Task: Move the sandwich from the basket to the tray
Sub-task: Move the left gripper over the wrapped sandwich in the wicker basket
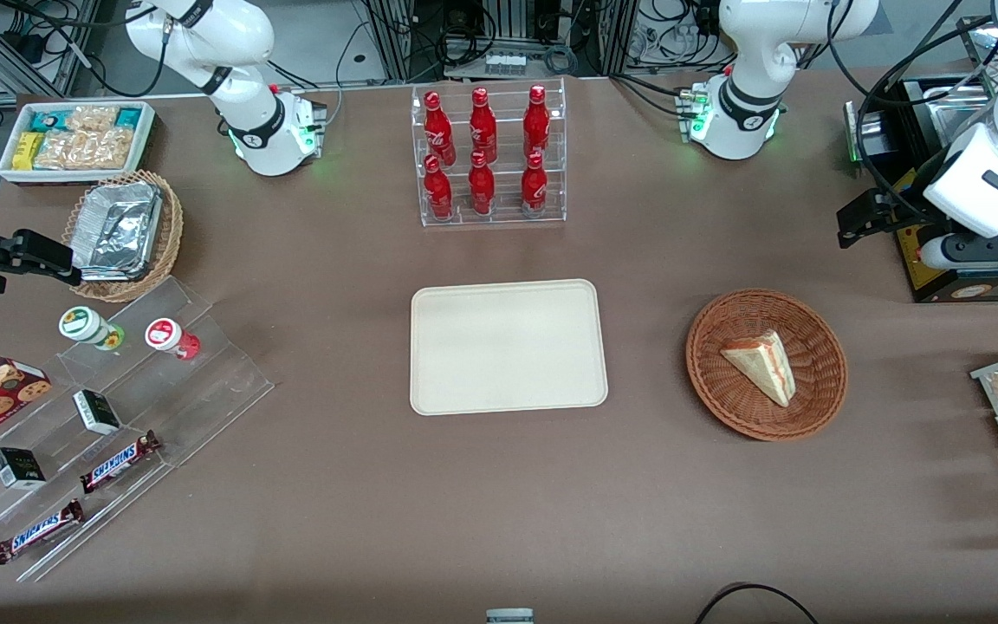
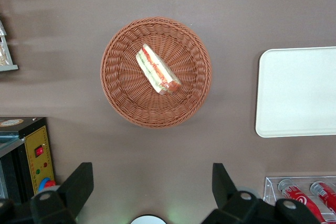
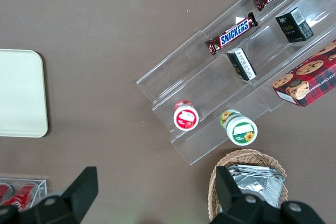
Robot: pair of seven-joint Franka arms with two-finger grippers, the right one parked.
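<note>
Sandwich (image 1: 761,364) lay in the wicker basket (image 1: 821,394), near the tray (image 1: 508,347); the left gripper (image 2: 152,192) hovered above, jaws spread.

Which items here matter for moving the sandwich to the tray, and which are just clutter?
Part of the job:
sandwich, lying in the basket
tray, bare, beside the basket
gripper, open, up above the table near the basket

Just lying about:
bottle rack
foil basket
Snickers bars
snack bin
</note>
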